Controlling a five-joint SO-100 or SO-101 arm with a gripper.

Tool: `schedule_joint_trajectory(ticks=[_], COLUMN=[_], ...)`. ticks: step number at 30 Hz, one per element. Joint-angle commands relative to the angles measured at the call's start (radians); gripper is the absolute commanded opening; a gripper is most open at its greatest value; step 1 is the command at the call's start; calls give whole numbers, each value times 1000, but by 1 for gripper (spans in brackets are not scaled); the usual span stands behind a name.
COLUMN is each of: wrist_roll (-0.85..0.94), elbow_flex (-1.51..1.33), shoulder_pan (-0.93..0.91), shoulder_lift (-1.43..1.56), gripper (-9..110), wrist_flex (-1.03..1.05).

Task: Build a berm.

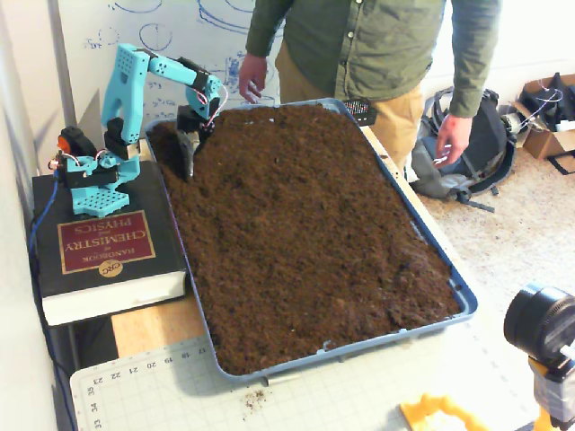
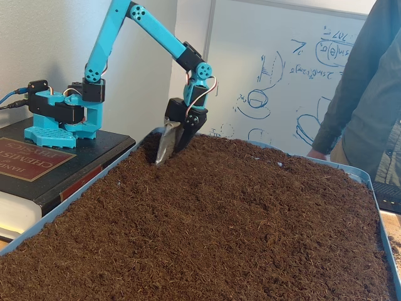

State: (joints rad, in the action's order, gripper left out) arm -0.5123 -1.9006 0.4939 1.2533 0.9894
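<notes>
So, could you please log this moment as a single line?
stage: digging start | gripper: scoop blade tip in soil, tray's far corner by arm base | berm: none visible | person: standing at tray's far end

One blue tray (image 1: 460,296) of soil; one turquoise arm (image 1: 126,81) left of that tray; one thick book (image 1: 99,247) beneath the arm; one person (image 1: 377,45) behind the tray.

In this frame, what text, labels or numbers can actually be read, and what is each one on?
"HANDBOOK OF CHEMISTRY AND PHYSICS", upside down in a fixed view, on the red label of the black book under the arm's base; "OF" and "AND" are nearly too small.
"CRC", on the gold seal of that book.
"18 19 20 21 22 23" and "33 34", on the cutting mat ruler edges.
Blue marker sketches and figures on the whiteboard: not legible.
</notes>
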Motion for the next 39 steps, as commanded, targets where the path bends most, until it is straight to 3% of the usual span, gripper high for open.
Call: schedule_joint_trajectory(ticks=[1, 13, 27, 39], wrist_roll=[57, 153, 227, 244], elbow_flex=[110, 267, 746, 933], shoulder_pan=[-83, -166, -253, -253], shoulder_lift=[21, 6, -373, -419], gripper=[1, 1, 1, 1], wrist_flex=[-58, -58, -49, -44])
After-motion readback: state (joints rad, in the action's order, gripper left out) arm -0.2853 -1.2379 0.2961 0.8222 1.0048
